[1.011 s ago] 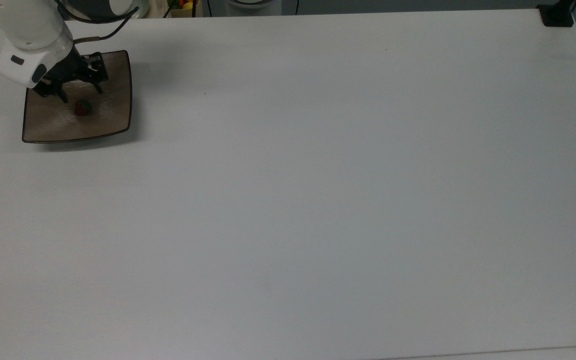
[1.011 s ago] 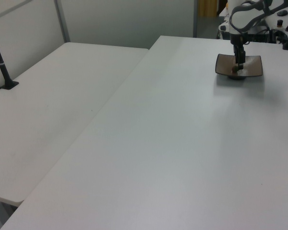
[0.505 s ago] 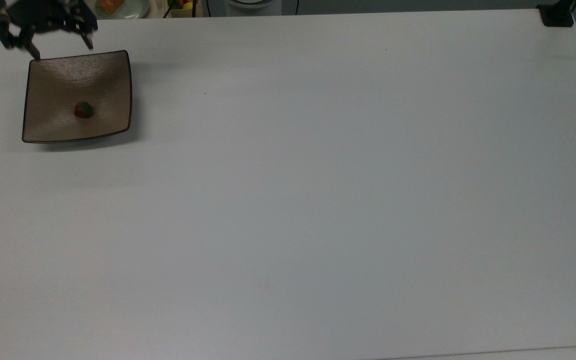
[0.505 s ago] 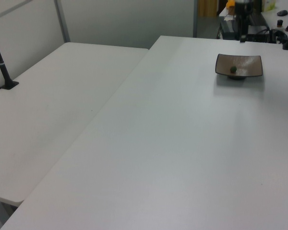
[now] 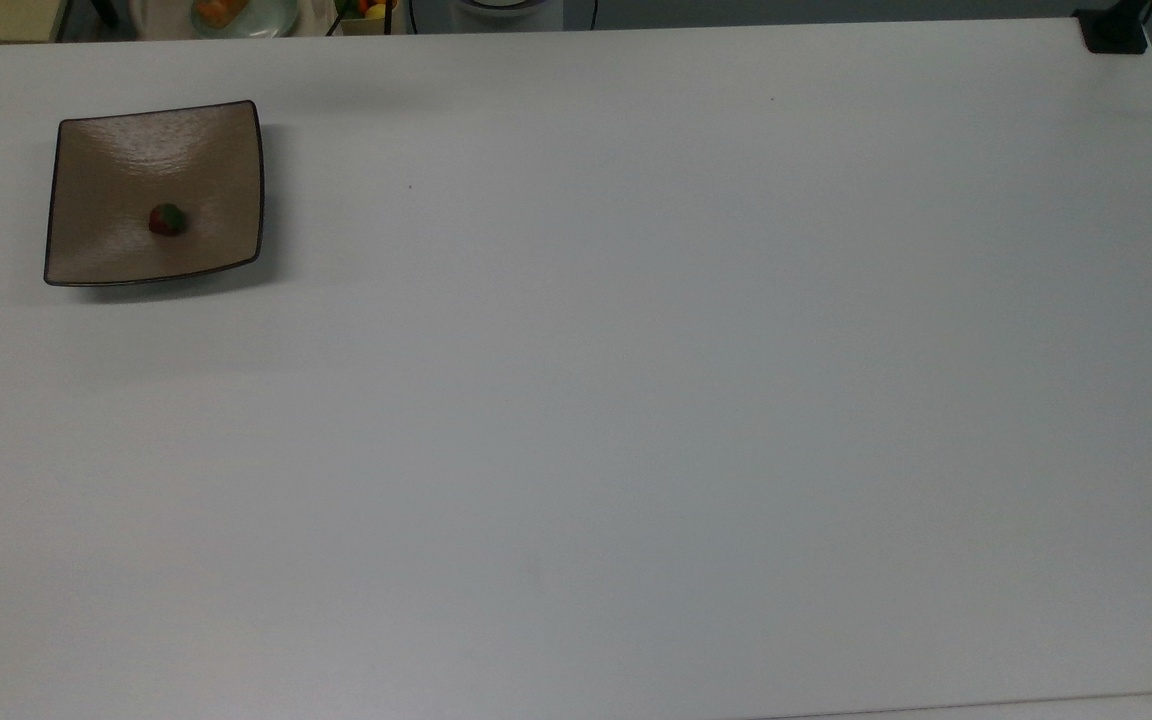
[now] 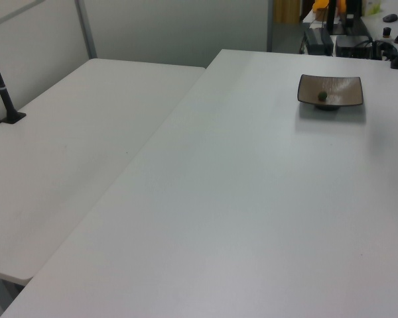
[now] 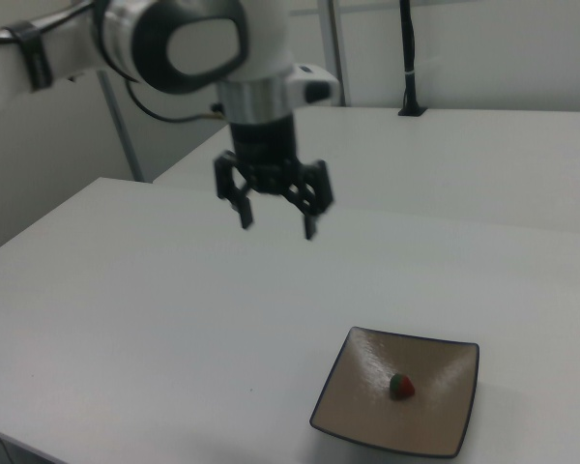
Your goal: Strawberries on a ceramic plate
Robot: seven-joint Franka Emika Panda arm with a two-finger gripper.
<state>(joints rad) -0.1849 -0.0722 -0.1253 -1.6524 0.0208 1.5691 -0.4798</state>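
Spreading across every view, the white table [image 5: 636, 400] carries the ceramic plate [image 5: 116, 150] near the top view's upper left corner. Above it, the gripper [image 7: 275, 219] hangs with fingers apart, empty. The strawberry [image 5: 167, 220] lies in the plate's centre.

A robotics lab or test room: a white robot arm [image 7: 164, 43] hangs over broad, bare white tables [image 6: 239, 199], with plain partition walls [image 6: 179, 30] beyond it and black camera posts [image 7: 407, 58] clamped to the table edges behind.
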